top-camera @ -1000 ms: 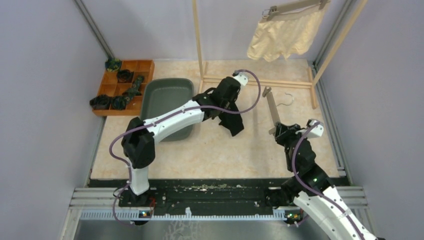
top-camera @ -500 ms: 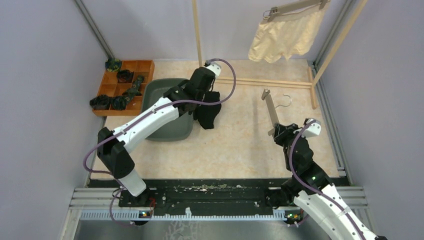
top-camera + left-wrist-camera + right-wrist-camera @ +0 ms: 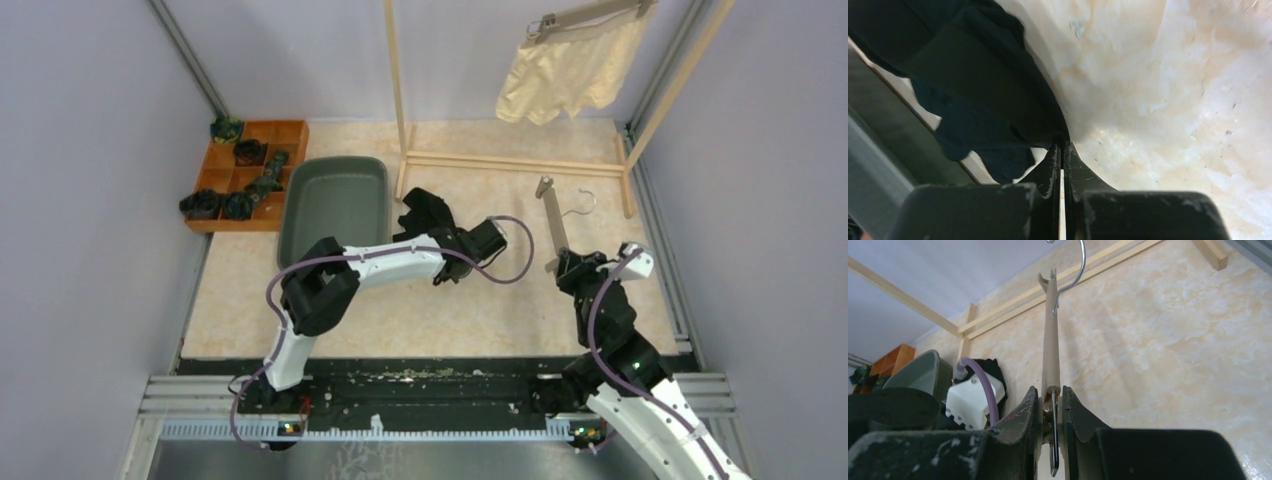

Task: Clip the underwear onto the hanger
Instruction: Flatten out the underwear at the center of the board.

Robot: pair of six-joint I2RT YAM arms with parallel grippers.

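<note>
Top external: left gripper [image 3: 1063, 146], pressed together pinching the black boxer shorts [image 3: 973, 95], has swung from the grey bin [image 3: 335, 200] toward the wooden clip hanger [image 3: 552, 225], which is clamped in the right gripper [image 3: 1050, 395]. Letting the black pair go on the table likely next; cream boxer shorts [image 3: 565, 70] already hung.

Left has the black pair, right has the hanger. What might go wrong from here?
Left hand pinches only an edge of the black underwear; it may slip out. Right hand grips the hanger at one end, so it may pivot when pushed. The purple cable loops near it and might snag.
</note>
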